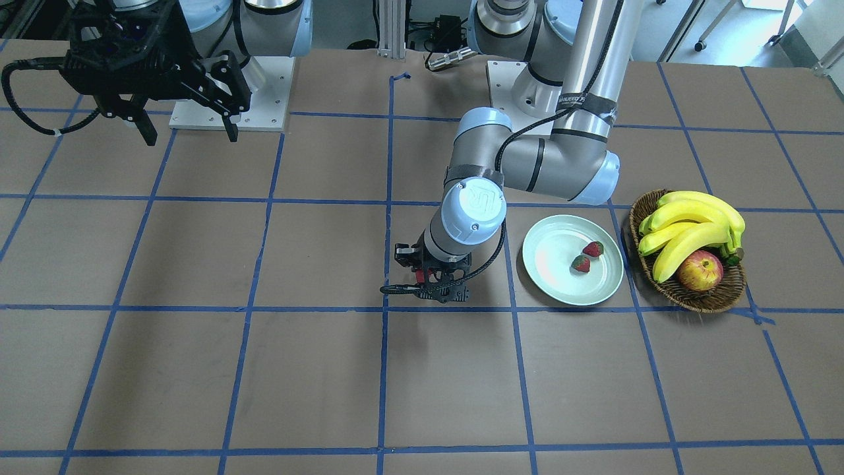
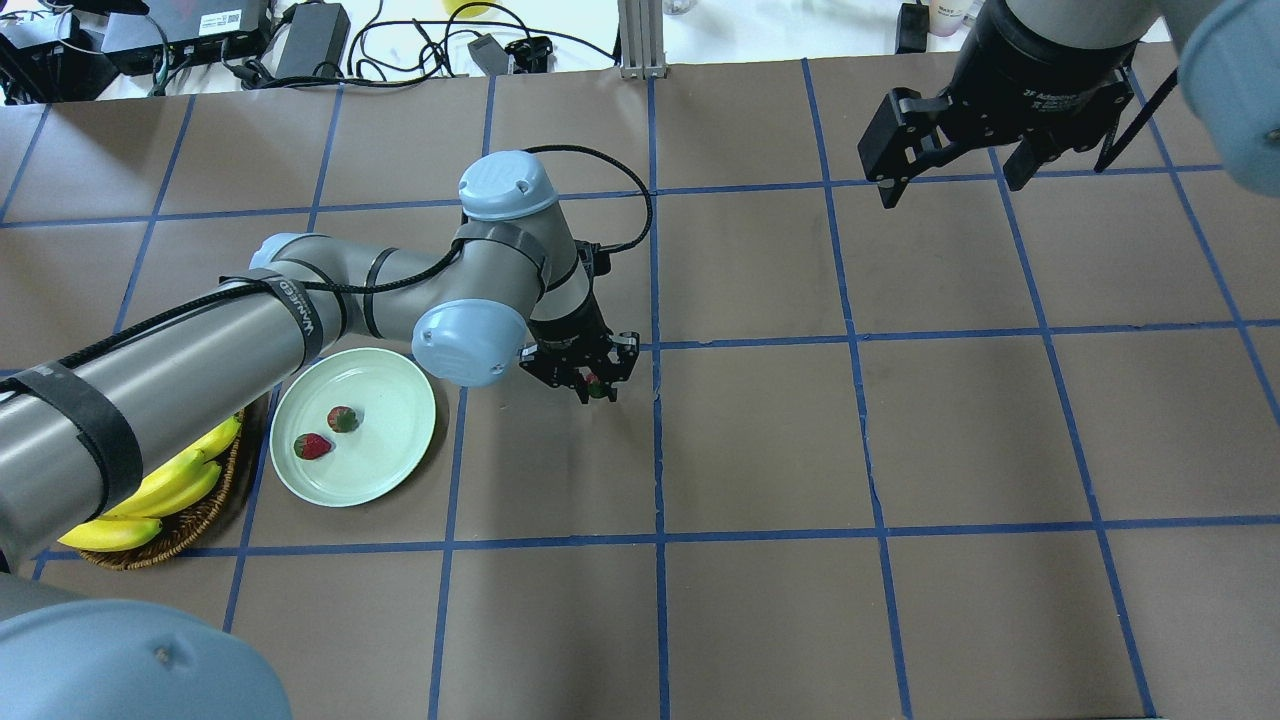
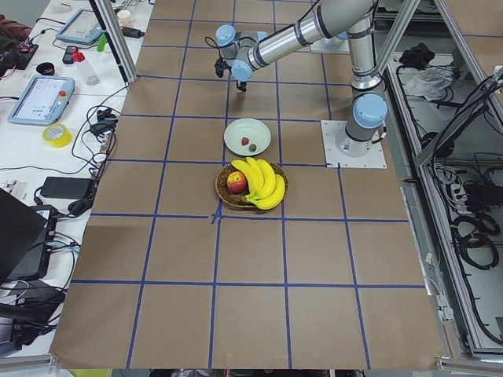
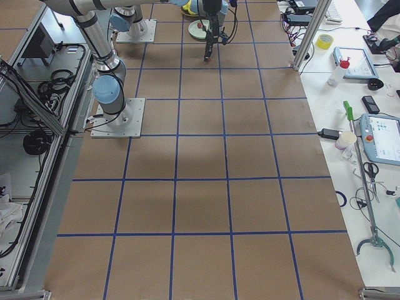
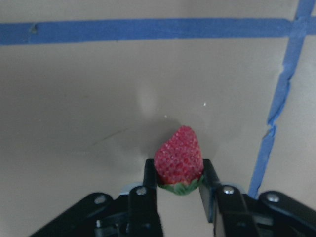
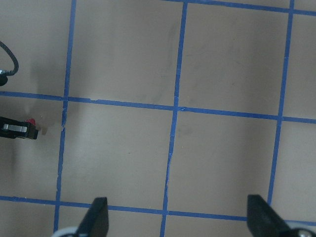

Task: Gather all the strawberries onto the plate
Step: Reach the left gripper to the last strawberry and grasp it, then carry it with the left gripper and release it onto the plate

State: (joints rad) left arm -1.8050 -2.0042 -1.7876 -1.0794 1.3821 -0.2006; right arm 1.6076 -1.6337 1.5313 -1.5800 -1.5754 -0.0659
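Note:
My left gripper (image 5: pixel 178 172) is shut on a red strawberry (image 5: pixel 178 154) with a green cap, held just over the brown table. In the overhead view this gripper (image 2: pixel 584 383) is to the right of the mint-green plate (image 2: pixel 392 395). Two more strawberries (image 2: pixel 343 419) (image 2: pixel 312 446) lie inside the plate; they also show in the front view (image 1: pixel 593 249) (image 1: pixel 580 264) on the plate (image 1: pixel 550 254). My right gripper (image 2: pixel 950 188) is open and empty, high over the far right of the table, also seen in its wrist view (image 6: pixel 180 217).
A brown wicker basket (image 1: pixel 695 300) with bananas (image 1: pixel 692 221) and a red-yellow apple (image 1: pixel 700 270) stands right beside the plate, on the side away from my left gripper. Blue tape lines grid the table.

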